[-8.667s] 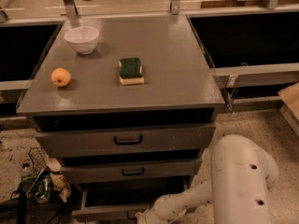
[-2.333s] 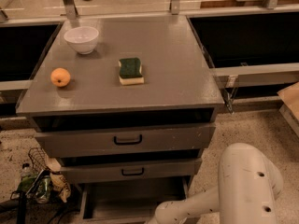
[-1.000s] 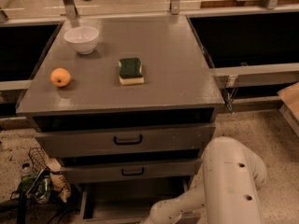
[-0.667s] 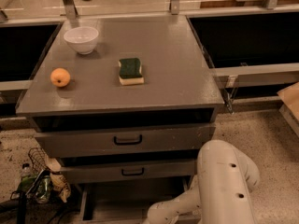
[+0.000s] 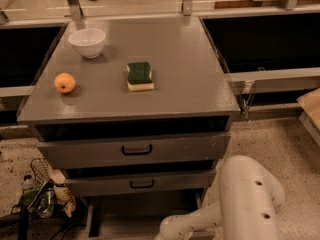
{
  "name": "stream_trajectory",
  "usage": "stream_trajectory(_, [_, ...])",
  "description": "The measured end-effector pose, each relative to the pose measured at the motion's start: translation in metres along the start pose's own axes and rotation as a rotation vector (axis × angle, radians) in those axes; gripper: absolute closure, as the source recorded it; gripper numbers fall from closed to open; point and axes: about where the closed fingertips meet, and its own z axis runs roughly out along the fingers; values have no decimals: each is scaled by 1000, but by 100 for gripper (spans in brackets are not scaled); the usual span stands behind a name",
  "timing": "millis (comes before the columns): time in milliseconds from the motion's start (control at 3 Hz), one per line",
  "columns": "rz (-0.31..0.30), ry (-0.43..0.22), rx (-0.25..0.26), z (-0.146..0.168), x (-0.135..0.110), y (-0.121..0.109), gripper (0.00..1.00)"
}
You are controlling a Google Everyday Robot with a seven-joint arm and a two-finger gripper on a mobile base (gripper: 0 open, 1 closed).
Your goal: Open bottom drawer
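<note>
Grey cabinet (image 5: 190,74) on speckled floor (image 5: 280,139). Bottom drawer (image 5: 142,216) pulled well out, task nearly done. Gripper hidden below arm (image 5: 200,221), open and empty.

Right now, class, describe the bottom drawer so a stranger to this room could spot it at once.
Find the grey cabinet with a bowl, an orange and a sponge on top. The bottom drawer is the lowest of its three, beside the white arm, whose gripper is out of view below. Unlike the two drawers above, which show handled fronts, it is pulled out, showing its inside.
</note>
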Motion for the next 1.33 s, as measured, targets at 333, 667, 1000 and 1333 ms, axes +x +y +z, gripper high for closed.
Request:
stream_trajectory(333, [-12,-60,-65,-7,1,10,0])
stream_trajectory(667, [-26,-102,-125,-20,14,28,0])
stream_trajectory(1000, [-46,-127,-170,-28,24,44,0])
stream_trajectory(1333, [-48,-135,-185,-28,23,43,0])
